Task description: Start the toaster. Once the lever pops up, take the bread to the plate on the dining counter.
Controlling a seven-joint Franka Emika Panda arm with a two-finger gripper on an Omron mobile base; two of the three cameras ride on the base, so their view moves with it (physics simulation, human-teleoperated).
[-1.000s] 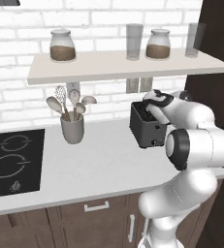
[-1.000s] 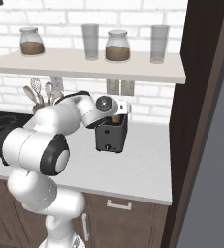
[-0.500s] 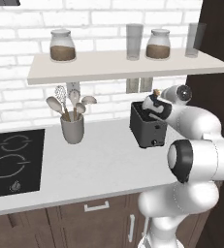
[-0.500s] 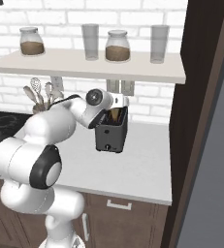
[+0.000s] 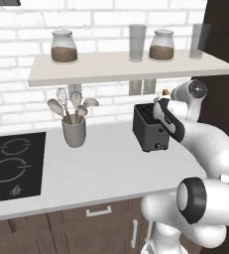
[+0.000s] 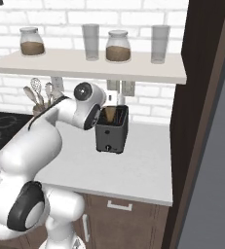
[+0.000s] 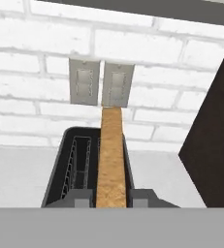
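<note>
The dark toaster [image 5: 148, 130] stands on the white worktop under the shelf; it is also the toaster [image 6: 112, 133] in the right base view. My gripper [image 7: 112, 197] is shut on the bread [image 7: 111, 155], a thin golden-brown slice held edge-on between the fingertips [image 7: 79, 197]. The slice hangs over the toaster's [image 7: 60, 167] right slot, and I cannot tell whether its lower end is still in the slot. In the left base view the bread's top [image 5: 165, 93] pokes above the gripper [image 5: 164, 103]. The bread [image 6: 110, 115] shows above the toaster's top. The plate and the dining counter are out of view.
A grey utensil cup [image 5: 74, 133] stands left of the toaster, with a black cooktop [image 5: 12, 161] further left. The shelf [image 5: 126, 67] with jars and glasses hangs just above the hand. A dark tall cabinet [image 6: 201, 97] closes the right side. Wall outlets [image 7: 101, 82] sit behind the toaster.
The hand has swung up and back over the toaster's top, its wrist now turned toward the wall. The bread stays between the fingers; the toaster has not moved.
</note>
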